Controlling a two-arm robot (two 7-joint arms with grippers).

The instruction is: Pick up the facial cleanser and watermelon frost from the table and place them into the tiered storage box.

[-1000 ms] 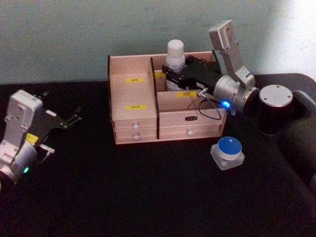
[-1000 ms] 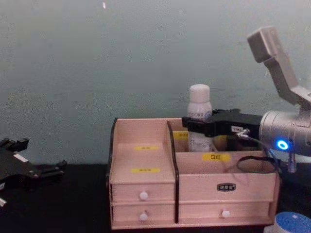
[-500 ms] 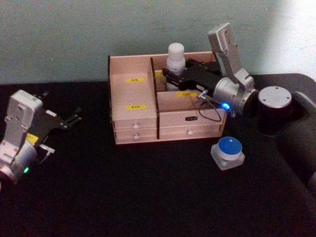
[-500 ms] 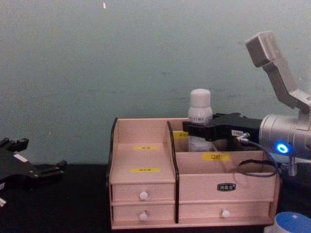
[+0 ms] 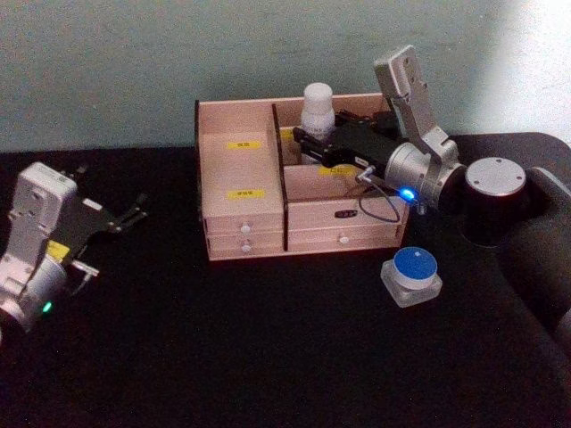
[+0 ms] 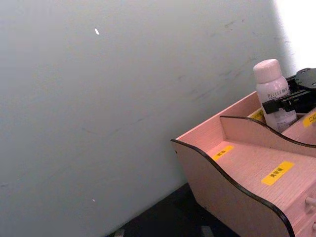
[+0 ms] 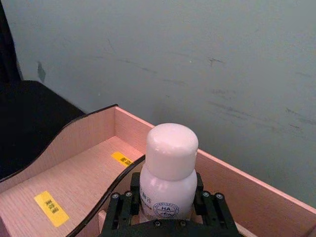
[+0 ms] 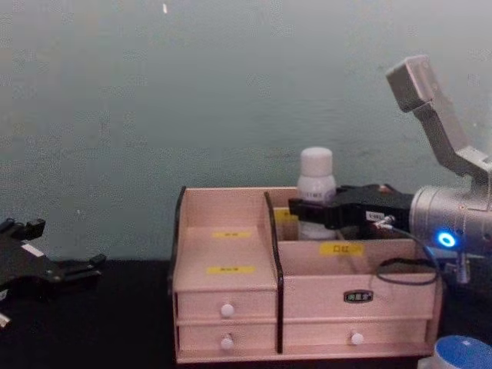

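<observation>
While the right hand (image 5: 314,143) reaches across the storage box (image 5: 234,114) from the right, it clasps the facial cleanser (image 5: 318,103) around its body below the cap, one finger on each side. This white bottle stands upright in the rear compartment of the box's right half, just beside the dark-edged divider (image 5: 278,165), with its cap and shoulders rising above the back wall. Whether its base rests on the compartment floor cannot be told. Out on the black desk (image 5: 268,339) sits the watermelon frost (image 5: 411,275), a squat jar with a blue lid, near the box's front right corner but not touching it. Far to the left, well apart from the box, the left hand (image 5: 125,214) hangs over the desk with fingers spread, grasping nothing.
</observation>
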